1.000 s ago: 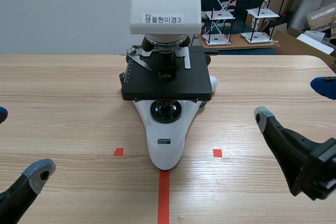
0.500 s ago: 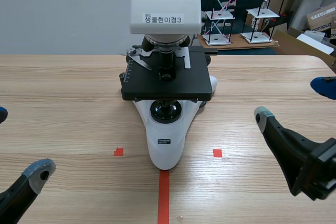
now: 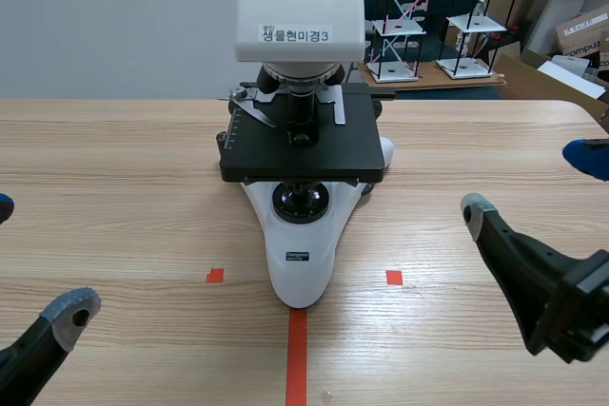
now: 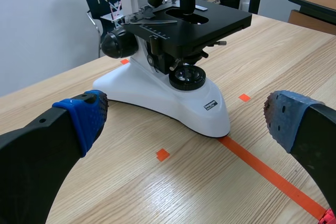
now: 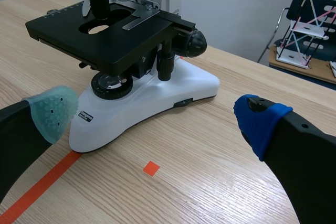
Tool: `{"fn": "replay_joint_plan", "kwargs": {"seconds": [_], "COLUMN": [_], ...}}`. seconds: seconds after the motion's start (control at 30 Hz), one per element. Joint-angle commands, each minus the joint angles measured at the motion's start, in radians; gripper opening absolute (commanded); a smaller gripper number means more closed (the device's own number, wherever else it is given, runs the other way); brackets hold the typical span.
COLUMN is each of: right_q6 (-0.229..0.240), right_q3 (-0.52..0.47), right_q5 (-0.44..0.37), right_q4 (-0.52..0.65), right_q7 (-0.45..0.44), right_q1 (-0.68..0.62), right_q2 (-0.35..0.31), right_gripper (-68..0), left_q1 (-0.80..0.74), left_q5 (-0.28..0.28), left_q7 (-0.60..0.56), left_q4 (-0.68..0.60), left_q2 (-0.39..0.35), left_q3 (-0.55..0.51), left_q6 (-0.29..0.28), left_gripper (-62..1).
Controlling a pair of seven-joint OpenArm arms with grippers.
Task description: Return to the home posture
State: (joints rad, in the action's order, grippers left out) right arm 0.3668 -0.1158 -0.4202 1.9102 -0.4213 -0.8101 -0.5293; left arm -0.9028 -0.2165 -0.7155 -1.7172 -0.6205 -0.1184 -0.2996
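Note:
A white microscope [image 3: 301, 140] with a black stage [image 3: 303, 151] stands at the table's middle, its base on the orange tape line. My left gripper [image 3: 33, 259] sits low at the near left, open and holding nothing; in the left wrist view [image 4: 184, 119] the microscope [image 4: 173, 72] lies ahead between its spread fingers. My right gripper [image 3: 533, 183] rests at the near right, open and holding nothing; in the right wrist view [image 5: 157, 114] the microscope [image 5: 131, 72] stands ahead toward its grey-green pad [image 5: 52, 111].
The wooden table [image 3: 124, 178] runs wide on both sides of the microscope. Beyond its far edge are wire model racks [image 3: 409, 16] and cardboard boxes [image 3: 580, 35]. A table corner [image 3: 595, 111] shows at the far right.

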Motion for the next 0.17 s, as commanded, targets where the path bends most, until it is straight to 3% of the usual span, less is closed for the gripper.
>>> {"fn": "replay_joint_plan", "kwargs": {"seconds": [0.0,0.13], "right_q6": [0.000,0.000], "right_q3": [-0.008,-0.008], "right_q5": [-0.014,-0.014], "right_q4": [0.013,0.013], "right_q7": [-0.022,-0.022], "right_q1": [-0.002,-0.002], "right_q2": [-0.011,-0.011], "right_gripper": [-0.4,-0.4], "left_q1": [0.003,0.003], "left_q5": [-0.007,-0.007], "left_q7": [-0.018,-0.018], "left_q4": [-0.020,-0.020], "left_q2": [0.008,0.008], "left_q3": [0.004,0.004], "left_q6": [-0.001,-0.001], "left_gripper": [1.4,1.4]}}
